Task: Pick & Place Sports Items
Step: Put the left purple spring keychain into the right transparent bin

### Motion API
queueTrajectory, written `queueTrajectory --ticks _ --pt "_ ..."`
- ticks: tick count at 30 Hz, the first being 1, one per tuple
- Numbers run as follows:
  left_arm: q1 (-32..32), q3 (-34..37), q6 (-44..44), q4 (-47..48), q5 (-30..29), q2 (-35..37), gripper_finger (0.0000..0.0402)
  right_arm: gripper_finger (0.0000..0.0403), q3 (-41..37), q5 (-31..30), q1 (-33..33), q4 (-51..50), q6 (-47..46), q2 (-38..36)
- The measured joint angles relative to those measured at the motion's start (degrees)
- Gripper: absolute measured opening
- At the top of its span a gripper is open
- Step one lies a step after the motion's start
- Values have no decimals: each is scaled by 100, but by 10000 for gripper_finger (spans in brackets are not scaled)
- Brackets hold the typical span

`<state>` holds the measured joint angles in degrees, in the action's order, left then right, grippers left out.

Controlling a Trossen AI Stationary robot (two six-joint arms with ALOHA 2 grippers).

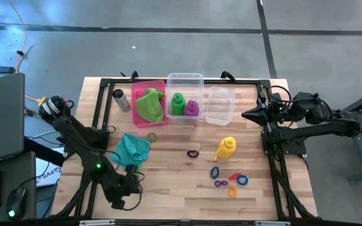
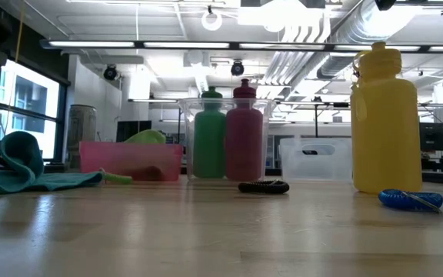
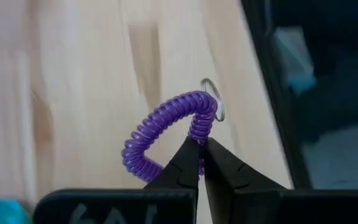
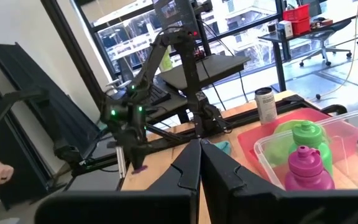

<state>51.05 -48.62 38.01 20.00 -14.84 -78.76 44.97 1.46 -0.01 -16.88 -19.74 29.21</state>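
The left gripper [image 3: 202,146] had its jaws clamped on a purple coiled ring [image 3: 166,134] near the teal cloth [image 1: 131,149], its loop stretching away over the desk [image 3: 79,81].

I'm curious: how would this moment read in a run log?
left gripper: shut on purple ring | right gripper: shut, waiting at table edge

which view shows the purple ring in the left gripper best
The left wrist view: the purple ring fills the frame, pinched between the shut left gripper's fingertips above the table. The right wrist view shows it only as a purple speck under that gripper. The high view hides it behind the arm; the low view misses it.
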Motion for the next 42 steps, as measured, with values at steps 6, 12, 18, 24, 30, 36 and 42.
queueTrajectory --ticks 6,12,18,24,30,36,42 --pt "-93 -2 -596 -611 -602 609 3 0 0 -14 1 76 1 0" --pt "-513 -2 -1492 -1496 -801 826 3 0 0 -23 0 425 131 126" --pt "-1135 -4 -2166 -2523 -496 826 3 0 0 -5 0 509 180 248" --pt "-1689 -7 -2692 -3177 -477 826 3 0 0 -2 2 507 172 525" --pt "-2264 -7 -3162 -3628 -196 826 3 0 1 21 1 507 152 696" --pt "-2823 -10 -3689 -4049 -93 787 3 0 0 23 2 514 149 831" --pt "-3515 -13 -3900 -4288 511 769 3 0 2 -128 2 614 328 824"
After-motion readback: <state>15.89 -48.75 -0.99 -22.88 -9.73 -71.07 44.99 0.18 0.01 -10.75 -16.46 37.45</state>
